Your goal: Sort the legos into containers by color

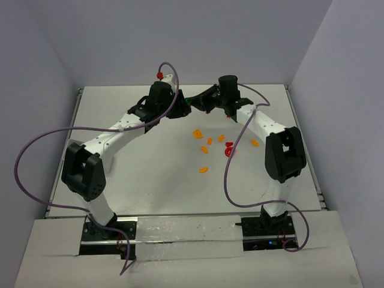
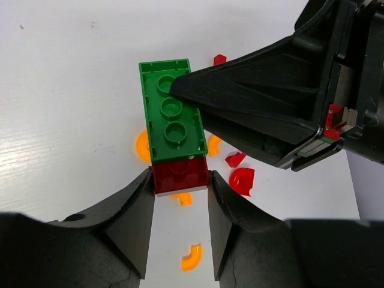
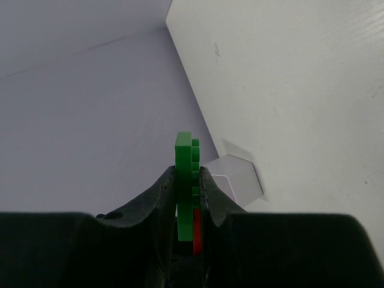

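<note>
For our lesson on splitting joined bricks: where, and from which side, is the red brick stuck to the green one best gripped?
Grip the red brick by its two flat side faces, coming from the free end opposite the green brick. It juts past the right gripper clamping the green one, and the left gripper has its jaws flanking those faces.

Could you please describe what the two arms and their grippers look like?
Both the left arm and right arm have white links with bulky black joints. A thin purple cable loops loosely off each. The left gripper and right gripper have matte black, wedge-shaped fingers.
</note>
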You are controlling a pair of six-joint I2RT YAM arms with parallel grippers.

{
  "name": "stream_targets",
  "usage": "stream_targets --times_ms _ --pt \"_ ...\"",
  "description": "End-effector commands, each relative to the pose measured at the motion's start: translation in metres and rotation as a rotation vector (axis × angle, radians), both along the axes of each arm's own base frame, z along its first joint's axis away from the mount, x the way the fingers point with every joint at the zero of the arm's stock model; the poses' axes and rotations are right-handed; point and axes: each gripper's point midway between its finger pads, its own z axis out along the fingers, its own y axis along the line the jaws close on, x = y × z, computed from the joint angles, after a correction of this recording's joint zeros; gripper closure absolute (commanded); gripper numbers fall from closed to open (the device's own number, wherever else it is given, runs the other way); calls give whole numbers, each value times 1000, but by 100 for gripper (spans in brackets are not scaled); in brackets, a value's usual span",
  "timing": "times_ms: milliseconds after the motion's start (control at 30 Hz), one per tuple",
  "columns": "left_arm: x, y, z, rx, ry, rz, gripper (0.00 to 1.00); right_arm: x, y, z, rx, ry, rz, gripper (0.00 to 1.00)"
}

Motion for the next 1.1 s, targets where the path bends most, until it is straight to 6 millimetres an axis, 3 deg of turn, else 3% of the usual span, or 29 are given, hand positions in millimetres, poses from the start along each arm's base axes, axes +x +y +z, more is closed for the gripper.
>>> stream_targets --times_ms 0,133,233,433,567,600,667,700,733,800,833,933,1067 --pt "-6 1 2 -1 -8 -9 100 -5 6 38 60 -80 7 100" --pt "-18 6 -24 42 33 -24 100 -7 12 46 117 -80 31 100" --pt "-20 12 -28 75 25 -25 100 -9 14 51 151 -85 42 100" --pt "-31 25 -24 139 -4 -52 100 -10 12 54 168 -92 41 100" --pt "-41 53 -4 277 -66 -91 100 -6 2 56 96 -147 31 100" --pt "-49 71 0 347 -67 -131 100 -6 -1 59 33 -200 47 100" --pt "-69 80 19 363 -64 -289 100 -1 -9 59 -75 -270 47 100" --pt "-84 101 25 359 -36 -379 100 -1 -11 62 -161 -340 78 100" --pt "-84 131 35 359 -44 -360 100 -2 -12 63 -233 -393 115 100" --pt "-98 164 37 373 -12 -373 100 -2 -12 66 -307 -442 140 100" --pt "-97 193 41 417 -21 -340 100 -6 -11 58 -362 -462 184 100" --pt "-115 246 27 547 68 -282 100 -17 -5 47 -420 -502 273 100" --pt "-142 288 5 626 122 -288 97 -26 2 41 -481 -564 378 100"
